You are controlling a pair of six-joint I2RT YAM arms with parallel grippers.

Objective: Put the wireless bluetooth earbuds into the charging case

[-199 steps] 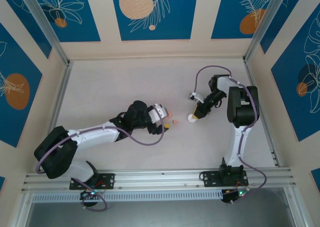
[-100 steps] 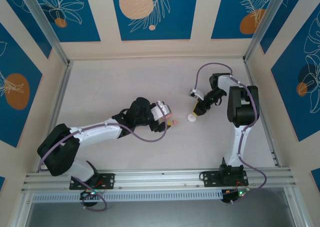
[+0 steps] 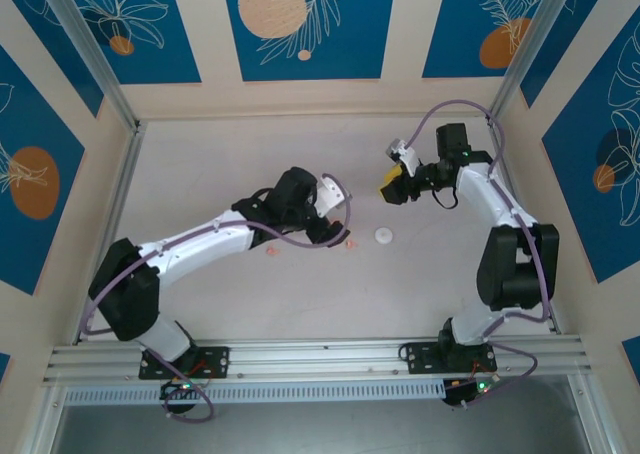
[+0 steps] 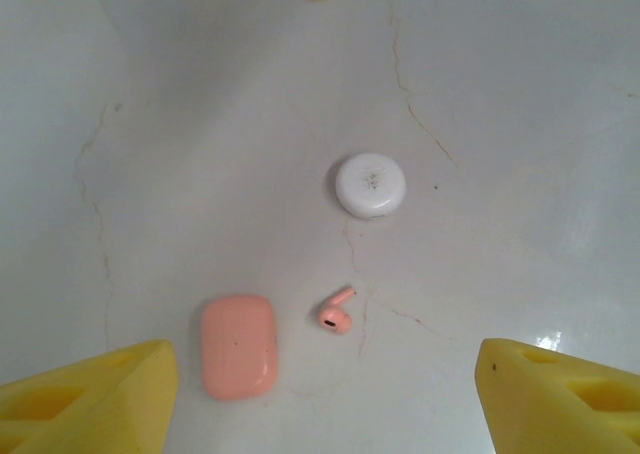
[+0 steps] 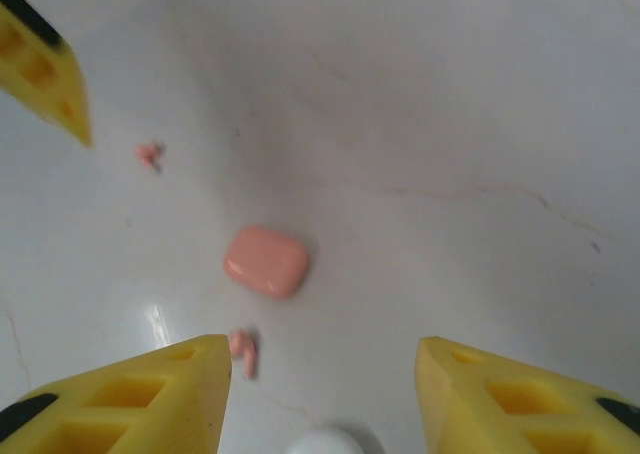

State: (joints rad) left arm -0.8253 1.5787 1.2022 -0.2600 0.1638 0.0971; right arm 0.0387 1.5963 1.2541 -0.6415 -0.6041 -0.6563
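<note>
The salmon-pink charging case (image 4: pixel 238 346) lies flat on the table with its lid shut. One pink earbud (image 4: pixel 337 314) rests just to its right. My left gripper (image 4: pixel 320 399) hovers over both, open and holding nothing, its yellow fingertips (image 4: pixel 95 394) wide on either side. From the right wrist the case (image 5: pixel 266 260) sits ahead of my right gripper (image 5: pixel 322 379), which is open and empty. That earbud (image 5: pixel 243 352) lies beside its left fingertip. A second earbud (image 5: pixel 148 154) lies further off. From above, the earbuds (image 3: pixel 349 242) (image 3: pixel 270 249) lie either side of the left gripper (image 3: pixel 335 219).
A white round disc (image 3: pixel 385 234) lies on the table just right of the near earbud, below the right gripper (image 3: pixel 392 186). The disc (image 4: pixel 370 184) sits beyond the earbud in the left wrist view. Aluminium rails and patterned walls border the table.
The left arm has swung toward the back and right, uncovering the second earbud. The right gripper has pulled up and away from the white disc, its jaws wider apart.
</note>
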